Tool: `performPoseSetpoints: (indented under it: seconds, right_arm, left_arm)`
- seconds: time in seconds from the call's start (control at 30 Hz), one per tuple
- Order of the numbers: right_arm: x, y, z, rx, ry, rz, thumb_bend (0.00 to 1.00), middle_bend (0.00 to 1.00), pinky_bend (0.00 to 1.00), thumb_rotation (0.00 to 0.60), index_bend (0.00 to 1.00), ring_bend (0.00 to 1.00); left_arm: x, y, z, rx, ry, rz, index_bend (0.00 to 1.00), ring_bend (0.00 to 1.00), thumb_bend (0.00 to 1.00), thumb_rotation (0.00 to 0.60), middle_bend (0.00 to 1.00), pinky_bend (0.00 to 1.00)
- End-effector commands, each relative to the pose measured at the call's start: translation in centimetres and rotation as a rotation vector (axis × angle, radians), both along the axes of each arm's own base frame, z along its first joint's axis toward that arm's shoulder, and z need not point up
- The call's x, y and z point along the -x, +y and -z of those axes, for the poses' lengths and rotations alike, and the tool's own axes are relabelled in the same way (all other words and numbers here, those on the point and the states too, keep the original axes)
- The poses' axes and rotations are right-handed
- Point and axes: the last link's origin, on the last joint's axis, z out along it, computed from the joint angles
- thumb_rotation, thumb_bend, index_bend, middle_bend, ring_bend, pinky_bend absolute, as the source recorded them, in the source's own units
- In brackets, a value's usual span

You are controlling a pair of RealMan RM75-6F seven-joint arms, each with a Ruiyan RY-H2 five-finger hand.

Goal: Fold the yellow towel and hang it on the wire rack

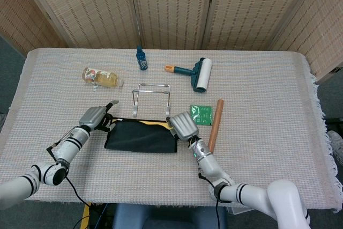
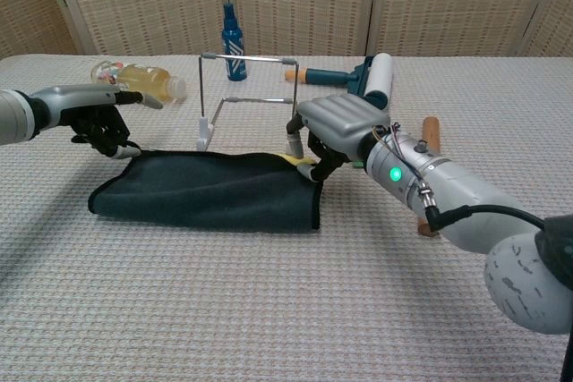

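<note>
Yellow towel [image 2: 210,192] folded dark-side-up on counter [image 1: 268,79] just before wire rack [image 2: 248,96]; both hands pinch far corners, left hand [image 2: 98,118], right hand [image 2: 327,136], likely to square the fold

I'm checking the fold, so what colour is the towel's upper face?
Dark navy-black on the towel, clearest in chest view.

Reaching forward low on both sides, left hand [image 2: 100,115] curling with one finger extended, right hand [image 2: 333,130] pinching downward.
</note>
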Motion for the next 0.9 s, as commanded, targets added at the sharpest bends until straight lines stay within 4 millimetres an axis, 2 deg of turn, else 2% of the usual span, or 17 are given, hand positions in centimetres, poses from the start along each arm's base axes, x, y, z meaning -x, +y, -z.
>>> performPoseSetpoints:
  seconds: [0.03, 0.13, 0.2, 0.27, 0.43, 0.53, 0.67, 0.77, 0.9]
  right_arm:
    - [-0.3, -0.3, 0.3, 0.001, -0.009, -0.001, 0.43, 0.90, 1.00, 0.600, 0.61, 0.98]
    - [-0.4, -0.6, 0.4, 0.002, -0.011, -0.004, 0.43, 0.90, 1.00, 0.600, 0.60, 0.98]
    - [-0.6, -0.8, 0.4, 0.003, -0.017, -0.009, 0.42, 0.90, 1.00, 0.600, 0.54, 0.98]
    - [-0.7, -0.9, 0.4, 0.003, -0.022, -0.010, 0.42, 0.90, 1.00, 0.600, 0.41, 0.98]
    - [-1.0, -1.3, 0.2, 0.003, -0.022, -0.013, 0.37, 0.88, 1.00, 0.600, 0.17, 0.98]
    - [-1.0, -1.2, 0.0, 0.001, -0.029, -0.017, 0.33, 0.88, 1.00, 0.600, 0.10, 0.98]
    - [-0.8, -0.9, -1.2, 0.005, -0.046, -0.051, 0.31, 0.88, 1.00, 0.600, 0.13, 0.98]
    - [0.0, -0.5, -2.2, -0.016, -0.029, -0.105, 0.28, 0.88, 1.00, 0.600, 0.30, 0.98]
    - [1.3, 0.4, -3.3, -0.053, 0.018, -0.183, 0.22, 0.88, 1.00, 0.600, 0.41, 0.98]
  left_arm:
    - [0.1, -0.5, -0.6, -0.020, -0.012, 0.004, 0.05, 0.76, 0.40, 0.600, 0.85, 0.89]
    - [0.2, -1.1, -1.1, -0.033, -0.025, 0.006, 0.04, 0.76, 0.39, 0.600, 0.85, 0.89]
    - [0.4, -1.5, -1.3, -0.038, -0.027, 0.009, 0.03, 0.76, 0.38, 0.600, 0.85, 0.89]
    - [0.5, -2.0, -1.6, -0.043, -0.032, 0.014, 0.03, 0.76, 0.38, 0.600, 0.85, 0.89]
    - [0.5, -2.9, -2.3, -0.057, -0.047, 0.031, 0.03, 0.76, 0.38, 0.600, 0.85, 0.89]
    - [0.4, -3.4, -2.6, -0.056, -0.053, 0.040, 0.03, 0.76, 0.38, 0.600, 0.85, 0.89]
    - [0.4, -4.0, -3.1, -0.067, -0.063, 0.046, 0.03, 0.76, 0.38, 0.600, 0.85, 0.89]
    - [0.7, -4.5, -3.7, -0.067, -0.060, 0.046, 0.03, 0.76, 0.38, 0.600, 0.85, 0.89]
    - [1.1, -5.3, -4.5, -0.079, -0.062, 0.048, 0.03, 0.76, 0.38, 0.600, 0.85, 0.89]
